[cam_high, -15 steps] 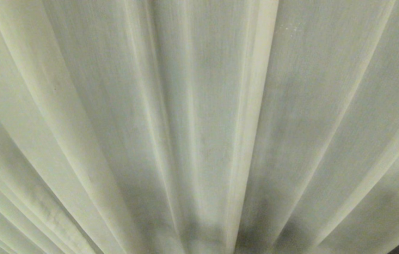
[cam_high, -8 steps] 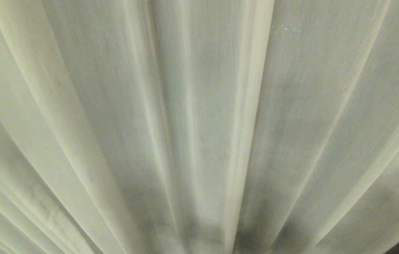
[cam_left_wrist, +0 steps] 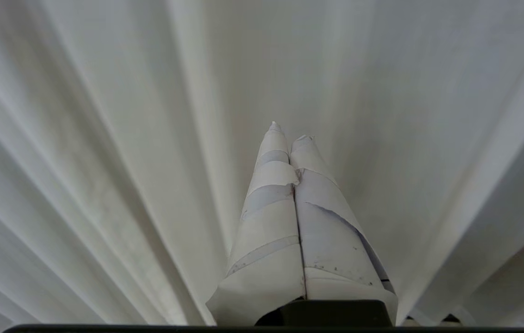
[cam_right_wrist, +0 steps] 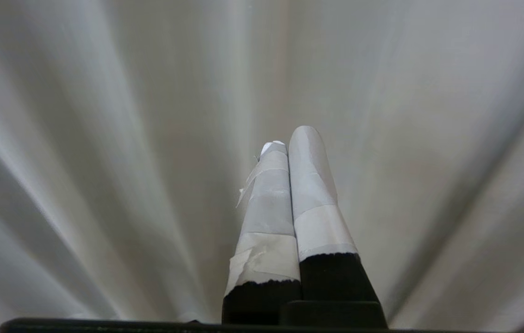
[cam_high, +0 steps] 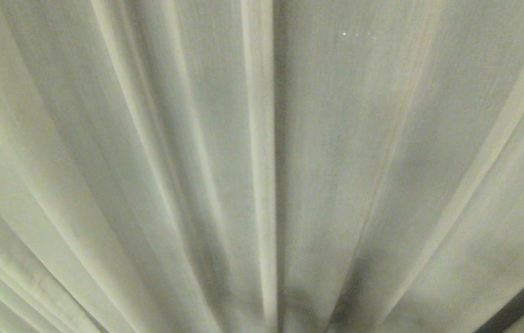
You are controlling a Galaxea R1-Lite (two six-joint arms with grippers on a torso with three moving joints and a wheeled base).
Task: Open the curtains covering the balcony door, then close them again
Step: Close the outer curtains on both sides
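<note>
Cream pleated curtains fill the head view (a dark strip far right); only the wrist views show left gripper and right gripper, taped fingers pressed together, empty.

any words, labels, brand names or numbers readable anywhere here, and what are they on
None: no text, label, brand or number can be read in any view.
The curtains show only plain pleated fabric.
The taped left pincer and the taped right pincer carry no lettering, only a few small dark specks on the tape.
The dark strip at the head view's lower right corner is unmarked.
</note>
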